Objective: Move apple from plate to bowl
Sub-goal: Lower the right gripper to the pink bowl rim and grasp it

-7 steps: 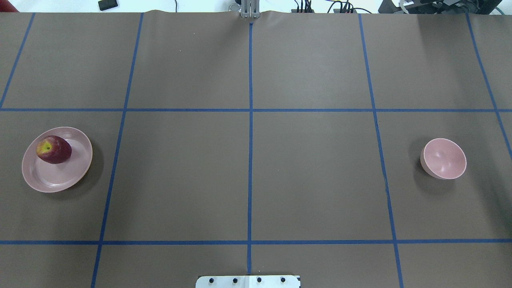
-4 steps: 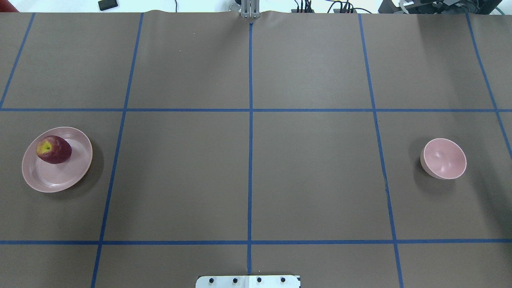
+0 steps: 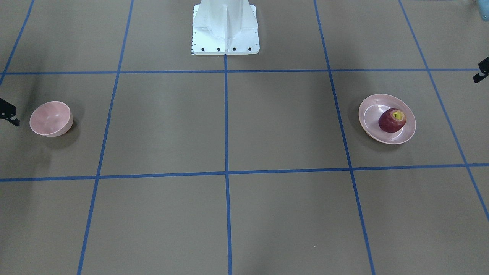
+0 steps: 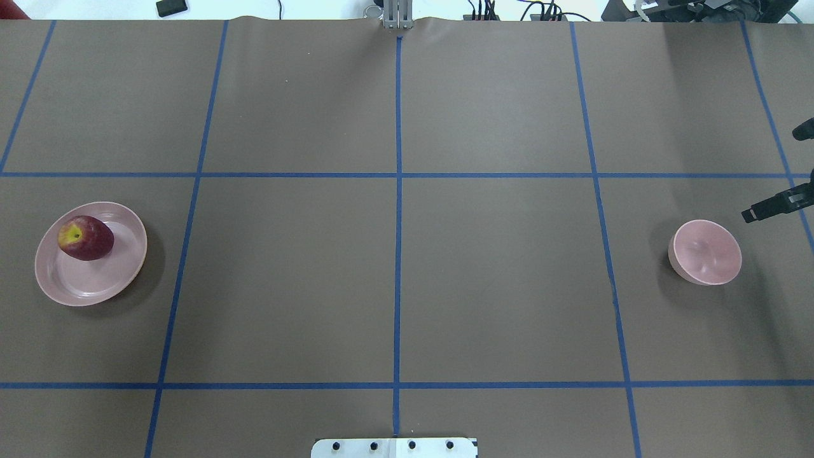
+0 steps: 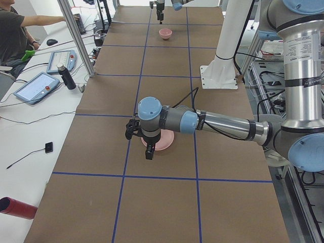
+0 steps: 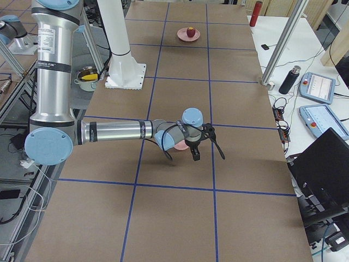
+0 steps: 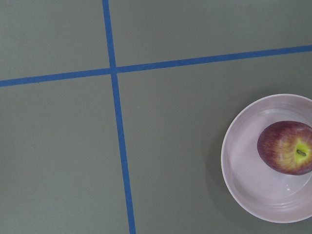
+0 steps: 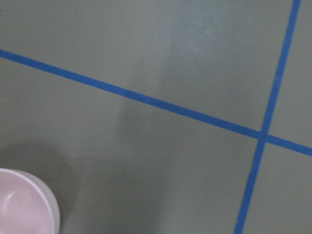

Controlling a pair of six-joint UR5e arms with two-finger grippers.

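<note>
Exterior front-facing: apple point(image 3: 392, 120) on plate point(image 3: 367, 114), L fingers point(image 3: 480, 75) apart.

apple point(image 4: 85, 238) on plate point(image 4: 89, 287) at left, bowl point(image 4: 706, 259) far right, well apart

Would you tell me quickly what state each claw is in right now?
Left claw: open, holding nothing; the apple lies on the plate.
Right claw: open, holding nothing.

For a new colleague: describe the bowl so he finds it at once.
On the brown table with blue lines, look at the robot's right end. The pink bowl is small, deep and empty; the plate at the left end is wider and holds the apple.
</note>
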